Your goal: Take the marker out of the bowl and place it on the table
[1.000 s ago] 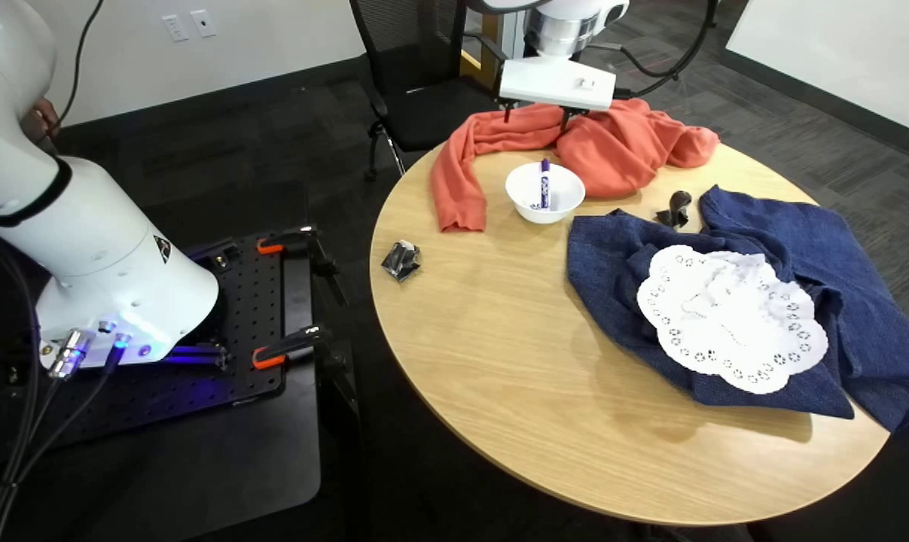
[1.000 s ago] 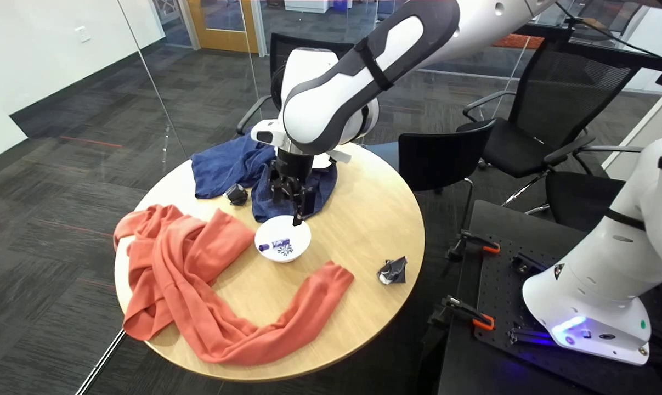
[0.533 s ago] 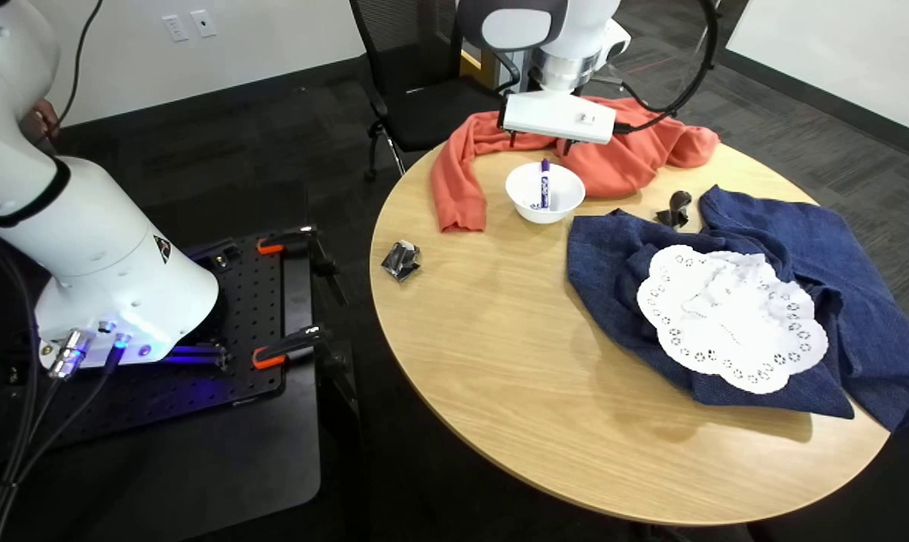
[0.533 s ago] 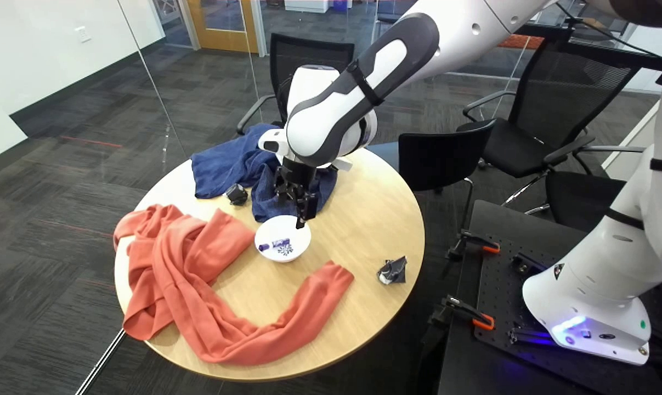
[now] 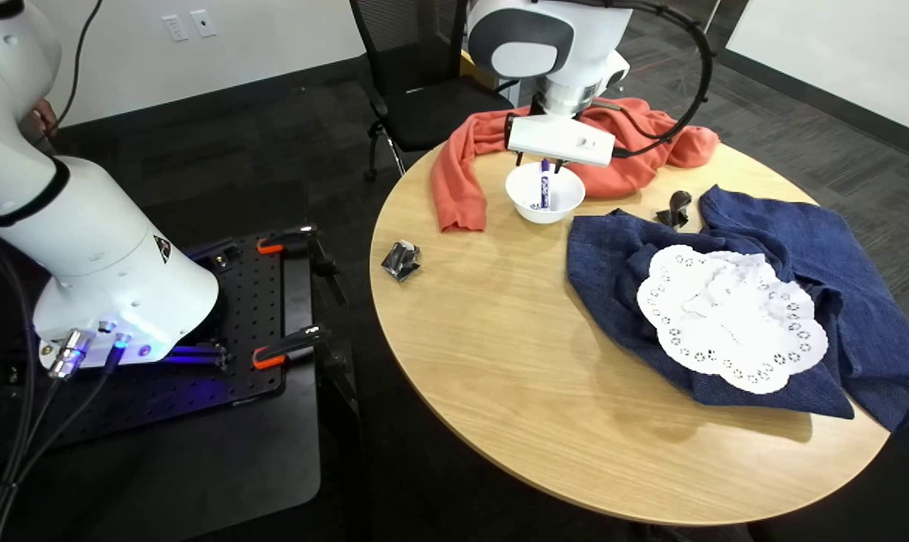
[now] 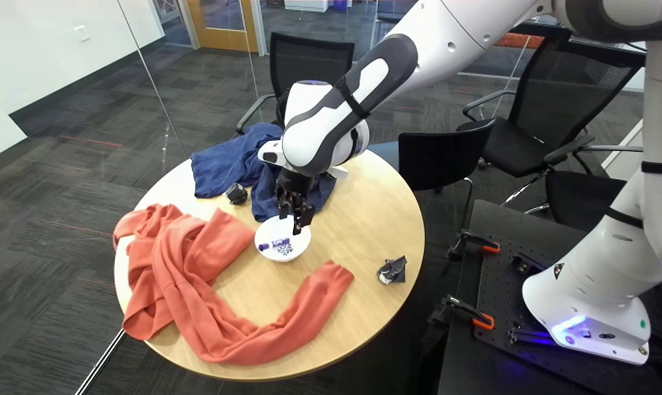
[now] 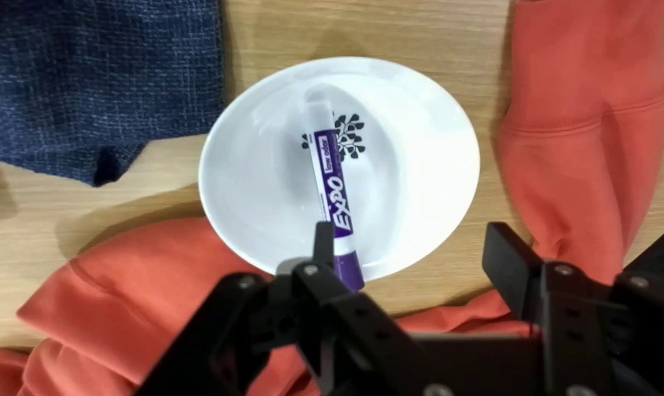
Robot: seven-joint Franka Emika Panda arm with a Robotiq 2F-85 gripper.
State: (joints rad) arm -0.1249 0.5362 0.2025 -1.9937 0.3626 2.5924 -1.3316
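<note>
The marker point(image 7: 332, 181) leans in the white bowl point(image 7: 436, 165) with its purple cap at the rim, the gripper point(image 7: 411, 247) hangs close by with its fingers apart, and an orange cloth point(image 5: 458, 177) and a blue cloth point(image 5: 605, 248) lie beside the bowl on the table point(image 5: 492, 361).

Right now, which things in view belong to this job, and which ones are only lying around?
For the job:
purple marker
white bowl holding it
round table, its destination
gripper, open

Only lying around:
orange cloth
blue cloth
white doily on it
crumpled black piece
small dark object
</note>
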